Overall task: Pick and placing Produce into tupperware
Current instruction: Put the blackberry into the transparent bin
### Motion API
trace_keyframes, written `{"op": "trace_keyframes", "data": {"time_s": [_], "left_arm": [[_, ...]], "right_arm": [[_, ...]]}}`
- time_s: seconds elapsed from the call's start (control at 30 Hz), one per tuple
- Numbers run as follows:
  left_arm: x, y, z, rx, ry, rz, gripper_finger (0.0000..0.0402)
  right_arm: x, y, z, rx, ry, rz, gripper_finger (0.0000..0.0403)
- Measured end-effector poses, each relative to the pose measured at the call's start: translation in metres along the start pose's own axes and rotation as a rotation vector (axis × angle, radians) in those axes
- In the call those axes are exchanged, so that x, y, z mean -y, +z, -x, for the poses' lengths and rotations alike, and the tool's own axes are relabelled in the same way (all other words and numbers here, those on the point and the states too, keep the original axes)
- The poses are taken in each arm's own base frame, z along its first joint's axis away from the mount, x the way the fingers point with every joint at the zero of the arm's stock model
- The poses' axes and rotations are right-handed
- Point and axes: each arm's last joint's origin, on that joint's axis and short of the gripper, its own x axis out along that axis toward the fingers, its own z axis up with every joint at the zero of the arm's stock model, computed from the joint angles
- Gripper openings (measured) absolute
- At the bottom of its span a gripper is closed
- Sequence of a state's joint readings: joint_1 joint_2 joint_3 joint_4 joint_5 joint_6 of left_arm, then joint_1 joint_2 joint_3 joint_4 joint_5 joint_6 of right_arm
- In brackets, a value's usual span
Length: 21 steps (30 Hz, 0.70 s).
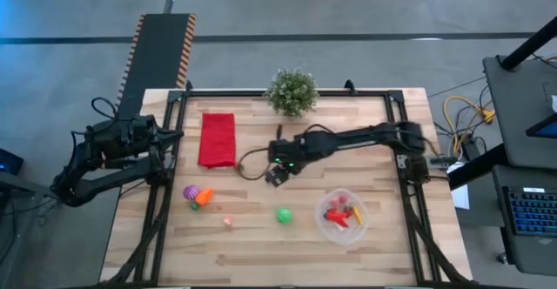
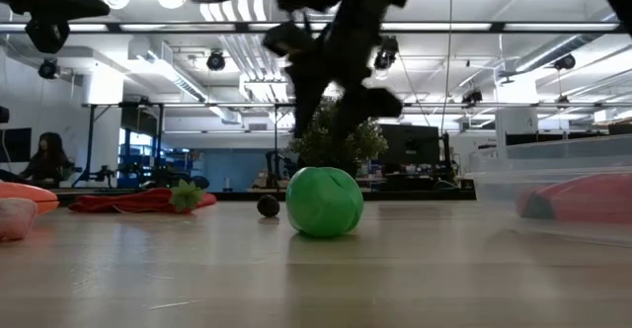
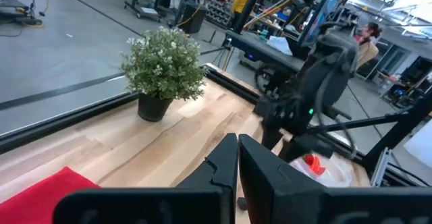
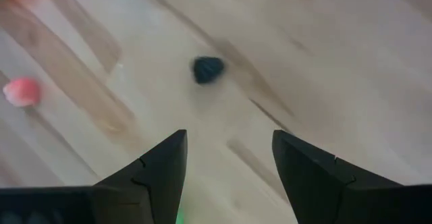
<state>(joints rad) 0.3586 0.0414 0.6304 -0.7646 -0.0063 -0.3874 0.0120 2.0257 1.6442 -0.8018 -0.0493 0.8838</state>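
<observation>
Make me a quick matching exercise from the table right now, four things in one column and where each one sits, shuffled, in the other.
Things:
1. green ball
2. red cloth
3. potted plant
4. tupperware

Places:
A. far edge of the table, middle
B. right side, holding red pieces
C. bare wood, near the middle
D. flat on the left part, beside the plant

Pairs: 1-C, 2-D, 3-A, 4-B

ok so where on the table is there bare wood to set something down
Free: the strip along the table edge nearest the camera, below the green ball and pink piece; also the corner beside the potted plant, toward the right arm's base. Crowded: the middle under the right gripper, the tupperware, and the purple-and-orange produce cluster below the red cloth.
</observation>
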Motion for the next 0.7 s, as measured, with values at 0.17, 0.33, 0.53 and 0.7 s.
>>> {"op": "trace_keyframes", "data": {"time_s": [0.17,0.33,0.53,0.7], "left_arm": [[0.000,0.000,0.000,0.000,0.001,0.022,0.0000],[0.000,0.000,0.000,-0.001,0.002,0.026,0.0000],[0.000,0.000,0.000,-0.001,0.002,0.026,0.0000],[0.000,0.000,0.000,-0.002,0.003,0.026,0.0000]], "right_arm": [[-0.020,0.020,-0.027,-0.020,0.031,0.033,0.0210],[-0.033,0.034,-0.052,-0.030,0.027,0.024,0.0210],[-0.034,0.039,-0.073,-0.099,-0.090,0.013,0.0195],[-0.036,0.041,-0.075,-0.084,-0.184,0.026,0.0177]]}}
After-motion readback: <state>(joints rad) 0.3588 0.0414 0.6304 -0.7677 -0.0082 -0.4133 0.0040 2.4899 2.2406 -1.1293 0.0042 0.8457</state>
